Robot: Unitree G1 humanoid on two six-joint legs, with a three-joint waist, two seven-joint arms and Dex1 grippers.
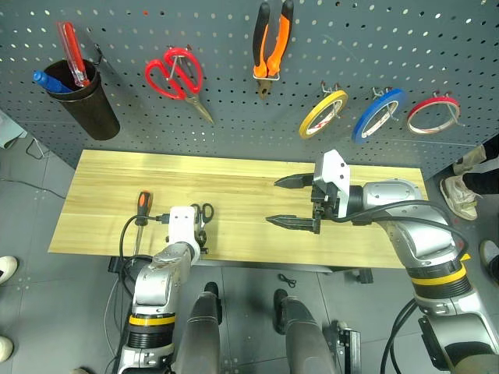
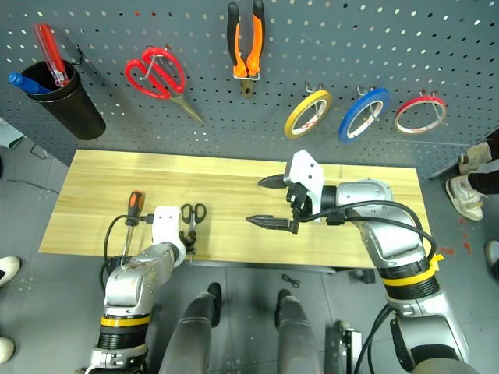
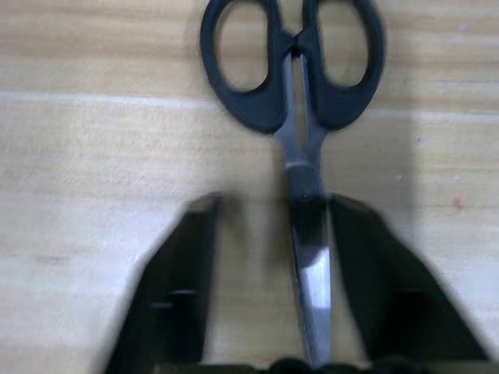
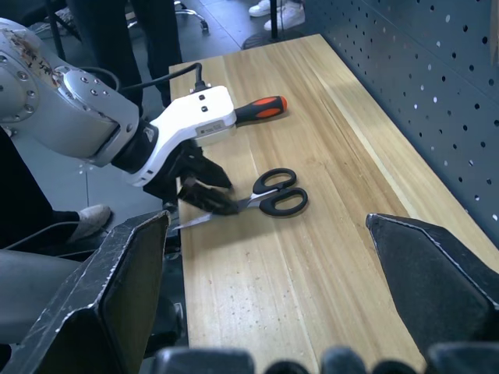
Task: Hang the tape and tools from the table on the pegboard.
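Tabletop [image 1: 249,175]: one black scissors [image 3: 295,93], one screwdriver [image 1: 143,207]. Left pincer [image 3: 273,273] apart around scissor blades; right pincer [image 1: 292,202] wide apart, empty. Pegboard [image 1: 234,117]: three tapes.

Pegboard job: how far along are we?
Done: the yellow tape and the pliers hang on the pegboard. In hand: the left gripper straddles the black scissors' blades on the table, fingers not yet tight on them. Left: the scissors and the screwdriver. The right gripper waits open.

Table [image 1: 374,234] with scissors [image 4: 274,192], screwdriver [image 1: 142,209]
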